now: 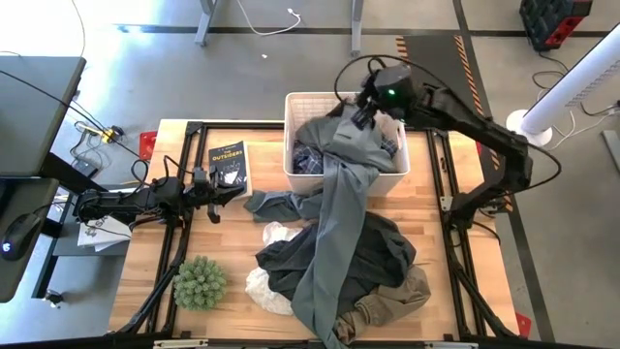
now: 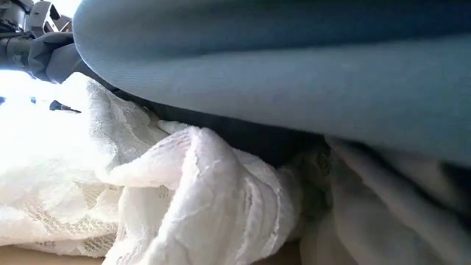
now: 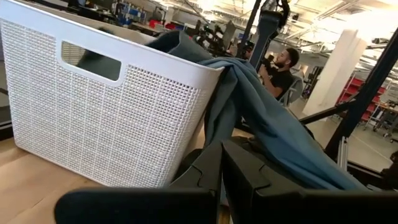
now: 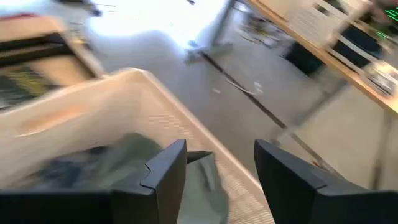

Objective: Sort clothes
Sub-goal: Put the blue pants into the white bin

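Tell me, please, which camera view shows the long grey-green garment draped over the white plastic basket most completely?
The high view: the long grey-green garment runs from inside the white plastic basket across the table's clothes pile. The left wrist view shows its fold over the rim, the low view only a close-up stretch, the right wrist view a blurred bit inside.

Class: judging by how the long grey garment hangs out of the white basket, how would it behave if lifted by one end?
The long grey garment drapes limply over the basket rim, so it is probably floppy. It trails across the clothes pile, so it would likely drag other pieces along.
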Motion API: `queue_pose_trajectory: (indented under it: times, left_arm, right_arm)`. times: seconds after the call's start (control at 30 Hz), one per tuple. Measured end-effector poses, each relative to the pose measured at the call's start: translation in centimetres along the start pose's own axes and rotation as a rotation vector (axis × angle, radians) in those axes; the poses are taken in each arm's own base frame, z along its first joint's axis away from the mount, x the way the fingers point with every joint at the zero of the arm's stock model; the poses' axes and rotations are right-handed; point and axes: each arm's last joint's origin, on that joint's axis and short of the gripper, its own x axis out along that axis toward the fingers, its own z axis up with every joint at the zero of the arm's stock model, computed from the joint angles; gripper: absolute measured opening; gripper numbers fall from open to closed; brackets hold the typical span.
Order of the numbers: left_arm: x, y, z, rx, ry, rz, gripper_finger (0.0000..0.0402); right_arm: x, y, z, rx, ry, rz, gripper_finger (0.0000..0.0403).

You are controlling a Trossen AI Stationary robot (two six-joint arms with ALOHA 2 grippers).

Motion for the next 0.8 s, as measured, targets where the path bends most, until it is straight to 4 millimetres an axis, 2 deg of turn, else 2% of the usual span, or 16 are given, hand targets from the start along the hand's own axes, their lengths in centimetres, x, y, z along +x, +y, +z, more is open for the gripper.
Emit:
queue_pose_trajectory:
  times: [0.1,0.2,0.3,0.4,0.53,0.63,0.7,0.8]
  left_arm:
    - [0.0,0.0,0.0,0.000,0.003,-0.006,0.0010]
    - [0.0,0.0,0.0,0.000,0.004,-0.006,0.0010]
    - [0.0,0.0,0.0,0.000,0.004,-0.007,0.0010]
    - [0.0,-0.1,0.0,0.000,0.009,-0.019,0.0010]
    - [0.0,-0.1,-0.1,-0.001,0.014,-0.028,0.0010]
    - [0.0,-0.1,-0.1,0.000,0.013,-0.025,0.0010]
    - [0.0,-0.1,-0.1,0.000,0.012,-0.023,0.0010]
    - [0.0,-0.1,-0.1,0.005,0.012,-0.022,0.0010]
  right_arm:
    - [-3.4,2.5,0.4,-0.065,-0.005,0.122,0.0187]
    - [-6.3,6.5,-0.8,-0.177,0.018,0.261,0.0188]
    - [-8.6,10.7,-3.8,-0.271,0.105,0.367,0.0188]
    - [-9.6,14.1,-7.9,-0.272,0.209,0.362,0.0188]
    - [-10.1,17.4,-14.3,-0.177,0.281,0.282,0.0188]
    - [-8.9,19.1,-18.4,-0.047,0.300,0.252,0.0188]
    - [-7.6,20.1,-20.3,0.020,0.286,0.266,0.0189]
    - [-5.6,21.1,-22.1,0.104,0.240,0.319,0.0202]
